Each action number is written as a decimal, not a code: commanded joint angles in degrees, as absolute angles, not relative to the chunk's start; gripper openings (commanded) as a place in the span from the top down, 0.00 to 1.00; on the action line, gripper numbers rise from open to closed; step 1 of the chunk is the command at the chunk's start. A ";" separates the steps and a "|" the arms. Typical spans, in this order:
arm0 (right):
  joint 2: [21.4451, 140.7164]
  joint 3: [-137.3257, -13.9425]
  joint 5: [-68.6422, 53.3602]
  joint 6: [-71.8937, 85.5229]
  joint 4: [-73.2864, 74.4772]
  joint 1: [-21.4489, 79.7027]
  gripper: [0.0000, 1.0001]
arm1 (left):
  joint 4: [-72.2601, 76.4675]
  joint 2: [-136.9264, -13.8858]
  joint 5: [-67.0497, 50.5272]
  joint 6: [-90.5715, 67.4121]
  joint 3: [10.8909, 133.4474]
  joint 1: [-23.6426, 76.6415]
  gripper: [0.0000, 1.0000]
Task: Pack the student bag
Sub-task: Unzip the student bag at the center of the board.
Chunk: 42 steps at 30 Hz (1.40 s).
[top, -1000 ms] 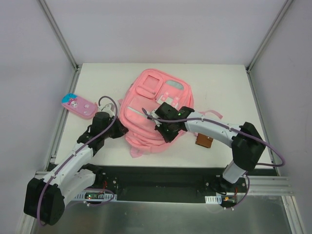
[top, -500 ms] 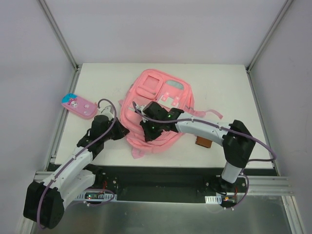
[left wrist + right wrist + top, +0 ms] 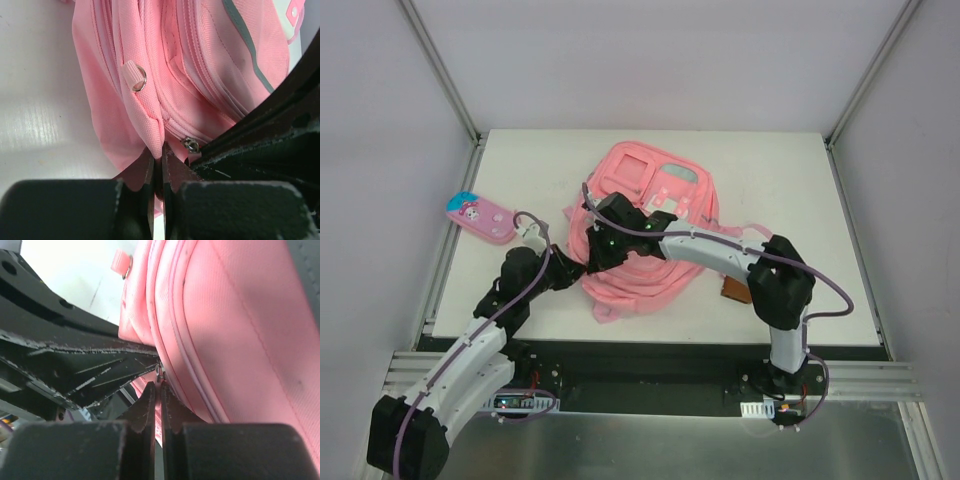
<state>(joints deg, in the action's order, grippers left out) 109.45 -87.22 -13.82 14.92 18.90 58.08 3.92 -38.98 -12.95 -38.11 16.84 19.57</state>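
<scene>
The student bag lies flat mid-table, a pink backpack with a pale patch and front pockets facing up. At its near-left edge my left gripper is shut on a fold of the bag's pink fabric, just beside the metal zipper slider. My right gripper reaches across the bag from the right and is shut on the zipper pull, close against the left gripper's black body. The bag's side wall fills the right wrist view.
A small pink cartoon pencil case lies at the table's left edge. A brown flat object sits beside the right arm, next to a loose pink strap. Metal frame posts stand at the back corners.
My right gripper has travelled left across the bag, from its middle to its near-left edge, ending right beside the left gripper. The left gripper kept its hold and shifted slightly.
</scene>
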 commanded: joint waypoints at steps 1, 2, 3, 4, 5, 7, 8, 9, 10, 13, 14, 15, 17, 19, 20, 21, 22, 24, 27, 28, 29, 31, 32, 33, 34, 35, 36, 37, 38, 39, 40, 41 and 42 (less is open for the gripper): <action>111.00 -94.29 -17.13 17.67 12.92 55.29 0.99 | 10.81 -36.83 -15.56 -38.49 16.88 20.65 1.00; 111.70 -95.61 -17.92 18.19 13.27 54.94 0.99 | 10.81 -36.65 -15.64 -38.58 16.70 20.65 1.00; 112.41 -96.67 -19.58 18.54 13.71 54.15 0.99 | 10.81 -36.48 -15.56 -38.41 16.44 20.65 1.00; 113.20 -97.98 -19.69 18.89 13.71 53.88 0.99 | 10.81 -36.30 -15.47 -38.32 16.17 20.65 1.00; 113.64 -98.61 -19.77 18.98 13.54 53.62 0.99 | 10.81 -36.12 -15.38 -38.41 16.08 20.65 1.00; 115.82 -101.23 -21.27 19.33 15.02 52.91 0.99 | 10.99 -35.42 -15.64 -38.06 16.00 20.65 1.00; 116.62 -103.86 -21.79 19.51 15.81 52.65 0.99 | 11.07 -35.25 -15.73 -37.80 16.00 20.65 1.00; 117.24 -104.76 -22.32 19.95 16.26 52.39 0.99 | 11.25 -35.07 -15.91 -37.53 16.00 20.74 1.00; 118.12 -105.29 -22.32 19.95 16.26 52.38 0.99 | 11.16 -34.98 -16.17 -37.44 16.00 20.66 1.00; 120.31 -108.62 -23.11 21.35 16.08 52.03 0.99 | 12.13 -34.19 -16.87 -37.27 15.47 20.65 1.00; 120.93 -109.76 -23.55 21.53 16.08 51.86 0.99 | 12.13 -33.93 -16.87 -37.27 15.47 20.65 1.00; 121.46 -111.34 -23.90 21.71 16.00 51.77 0.99 | 12.04 -33.75 -16.79 -37.18 15.29 20.65 1.00; 122.43 -112.50 -24.00 22.58 15.39 51.77 0.99 | 11.95 -33.66 -17.05 -37.18 15.12 20.65 1.00; 124.18 -115.04 -25.74 25.64 13.19 51.42 0.99 | 12.13 -33.92 -17.40 -37.35 15.12 20.65 1.00; 125.06 -116.70 -26.19 25.92 13.97 51.33 0.99 | 12.22 -34.01 -17.14 -37.27 15.20 20.65 1.00; 126.03 -120.46 -26.02 25.49 15.37 51.42 0.99 | 12.13 -33.93 -16.88 -37.18 15.21 20.65 1.00; 126.99 -121.11 -25.84 25.14 16.69 51.42 0.99 | 11.61 -33.84 -16.61 -37.09 15.55 20.65 1.00; 126.30 -119.11 -25.14 23.74 17.40 51.33 0.87 | 10.64 -33.31 -15.04 -36.91 15.99 20.65 1.00; 120.25 -107.35 -21.37 21.80 14.95 50.89 0.66 | 7.04 -33.57 -12.66 -36.31 17.49 20.65 1.00; 116.23 -100.53 -20.40 21.36 13.90 50.71 0.55 | 6.51 -33.75 -11.96 -36.12 17.93 20.57 1.00; 114.19 -98.02 -18.04 21.01 12.67 50.45 0.51 | 5.55 -34.36 -11.34 -36.21 18.10 20.57 1.00; 108.76 -93.54 -19.50 20.13 10.38 49.05 0.44 | 5.62 -35.24 -10.81 -36.47 18.28 20.48 1.00; 106.89 -89.95 -19.60 20.21 9.24 48.43 0.41 | 5.54 -36.11 -10.55 -36.65 18.46 20.57 1.00; 102.96 -88.00 -19.51 19.78 8.62 48.34 0.36 | 5.54 -36.47 -10.55 -36.91 18.63 20.48 1.00; 100.92 -85.98 -19.16 19.17 7.92 48.34 0.33 | 5.62 -36.91 -10.55 -36.83 18.98 20.48 1.00; 98.72 -82.13 -17.25 19.07 7.91 48.17 0.31 | 5.45 -37.52 -10.55 -36.74 19.25 20.48 1.00; 94.61 -80.09 -15.40 20.73 8.26 48.08 0.27 | 5.45 -38.05 -10.63 -36.48 19.51 20.48 0.98; 92.40 -77.11 -13.03 22.57 8.78 47.82 0.27 | 5.45 -38.23 -10.90 -36.39 20.03 20.39 0.97; 90.11 -70.82 -8.92 24.24 8.96 46.94 0.27 | 5.54 -38.49 -11.07 -36.21 20.21 20.48 0.96; 85.39 -66.66 -7.22 28.52 8.62 46.24 0.25 | 5.45 -38.50 -11.16 -36.21 20.56 20.48 0.94; 82.99 -63.05 -5.82 30.48 8.00 45.45 0.25 | 5.45 -38.67 -11.51 -36.21 20.83 20.48 0.92; 80.53 -59.45 -3.54 32.50 6.08 43.79 0.25 | 5.36 -38.67 -11.86 -36.04 21.09 20.48 0.90; 75.90 -52.45 -2.38 34.00 5.02 42.99 0.25 | 5.27 -38.58 -12.21 -35.95 21.44 20.48 0.90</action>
<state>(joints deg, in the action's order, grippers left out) 86.19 -66.87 -12.32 25.47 8.58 45.58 1.23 -38.76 -8.97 -36.67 17.19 20.18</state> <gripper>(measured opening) 0.750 0.089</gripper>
